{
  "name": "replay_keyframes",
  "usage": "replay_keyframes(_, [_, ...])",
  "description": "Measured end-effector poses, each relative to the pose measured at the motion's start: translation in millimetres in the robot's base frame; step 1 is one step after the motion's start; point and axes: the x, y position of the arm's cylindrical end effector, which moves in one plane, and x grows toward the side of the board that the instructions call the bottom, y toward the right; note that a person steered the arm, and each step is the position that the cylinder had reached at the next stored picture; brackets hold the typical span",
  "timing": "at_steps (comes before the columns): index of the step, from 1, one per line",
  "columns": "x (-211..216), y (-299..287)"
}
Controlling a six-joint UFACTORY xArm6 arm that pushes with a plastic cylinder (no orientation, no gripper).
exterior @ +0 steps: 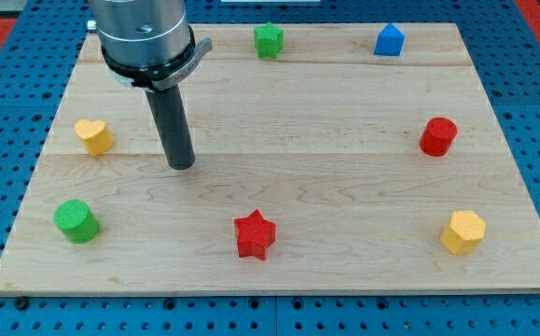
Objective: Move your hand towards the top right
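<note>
Resting on the surface [279, 201], my tip [182, 165] stands right of the yellow heart block [93, 136], apart. It is a plain rod with no end effector jaws to read. The green cylinder [76, 221] sits below-left, seemingly untouched.

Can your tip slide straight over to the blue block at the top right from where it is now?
Probably yes. My tip sits on bare wood left of centre, and no block lies on the line to the blue house-shaped block.

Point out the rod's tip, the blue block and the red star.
my tip [182, 165]: camera view, the rod's very bottom end on the board.
blue block [390, 41]: camera view, middle of its front face.
red star [255, 234]: camera view, centre of its top face.
</note>
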Motion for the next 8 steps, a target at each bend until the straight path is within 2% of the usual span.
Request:
replay_keyframes(5, [0.0,-5.8])
replay_keyframes(6, [-2.3,56.9])
replay_keyframes(7, [-36.3,121.4])
replay_keyframes(8, [-79.5,221.6])
